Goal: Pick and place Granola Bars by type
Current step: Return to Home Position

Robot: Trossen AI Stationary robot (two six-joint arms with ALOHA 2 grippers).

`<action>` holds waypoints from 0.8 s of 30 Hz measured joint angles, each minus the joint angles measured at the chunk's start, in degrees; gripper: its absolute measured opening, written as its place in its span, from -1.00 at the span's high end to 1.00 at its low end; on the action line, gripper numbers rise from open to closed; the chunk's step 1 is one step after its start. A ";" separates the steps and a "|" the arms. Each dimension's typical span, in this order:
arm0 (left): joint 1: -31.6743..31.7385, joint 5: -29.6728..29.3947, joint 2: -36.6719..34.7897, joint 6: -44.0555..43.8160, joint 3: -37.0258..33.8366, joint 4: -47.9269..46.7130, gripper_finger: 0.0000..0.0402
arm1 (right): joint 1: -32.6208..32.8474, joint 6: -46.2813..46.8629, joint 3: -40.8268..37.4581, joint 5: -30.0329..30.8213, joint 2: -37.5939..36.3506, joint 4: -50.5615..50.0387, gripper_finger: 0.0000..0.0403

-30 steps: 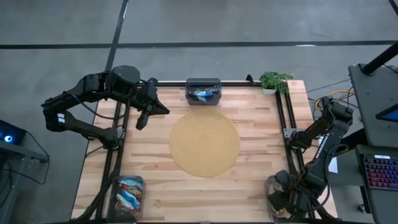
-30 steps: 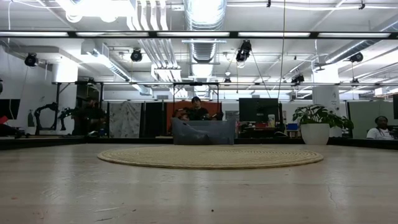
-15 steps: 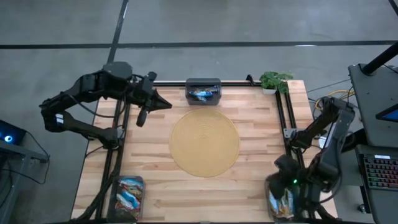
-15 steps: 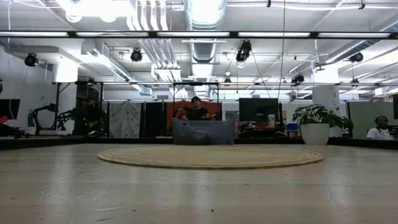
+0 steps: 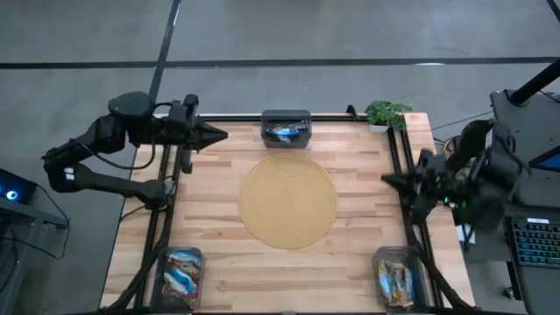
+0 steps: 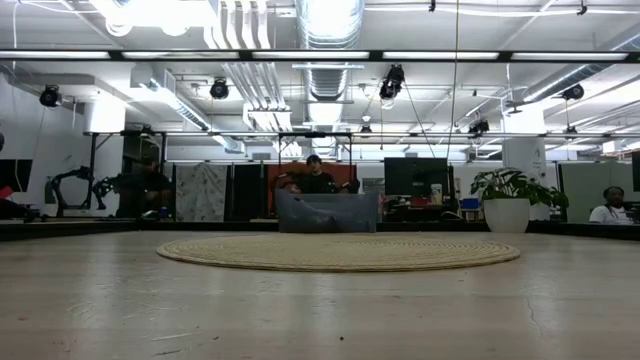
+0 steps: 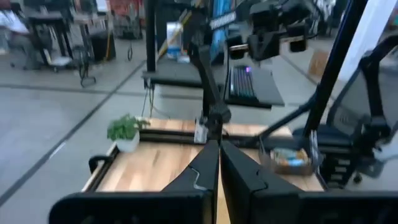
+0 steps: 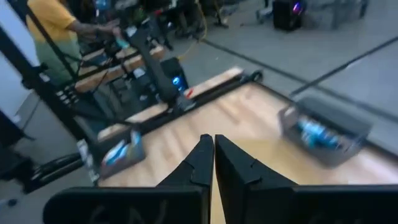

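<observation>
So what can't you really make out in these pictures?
- High view: how many bars lie in the far bin, near-left bin or near-right bin; they are too small to count.
- Low view: the far bin's contents are hidden behind its own grey wall; both near bins fall outside the frame.
- Wrist views: the wrapper print is blurred.

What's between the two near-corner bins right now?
Nothing but bare table, seen in the high view; the round mat stops short of the left bin and right bin.
</observation>
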 joint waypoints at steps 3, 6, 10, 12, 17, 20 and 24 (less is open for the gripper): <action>0.05 -1.08 -1.70 -0.66 -3.40 4.19 1.00 | -4.53 -13.06 0.03 -2.14 -3.74 6.82 0.96; 0.40 -2.42 -2.11 -0.85 -5.31 5.36 1.00 | -11.29 -30.43 -0.43 -9.03 -6.78 19.00 0.96; 1.42 -2.63 -1.60 -1.40 -5.81 6.24 1.00 | -22.46 -49.93 -2.05 -24.53 -8.90 34.81 0.96; 1.91 -2.68 -1.41 -1.38 -5.81 6.49 1.00 | -28.86 -54.00 -2.85 -31.53 -9.22 37.74 0.96; 3.95 -2.77 -1.81 -0.55 -6.16 6.91 1.00 | -45.30 -55.57 -5.45 -48.95 -9.16 36.94 0.96; 4.75 -3.15 -2.63 -0.39 -7.16 6.94 1.00 | -53.88 -56.20 -8.94 -60.64 -9.16 39.02 0.96; 4.85 -5.08 -4.89 -1.29 -9.74 7.10 1.00 | -61.53 -56.30 -14.16 -67.12 -10.72 43.01 0.96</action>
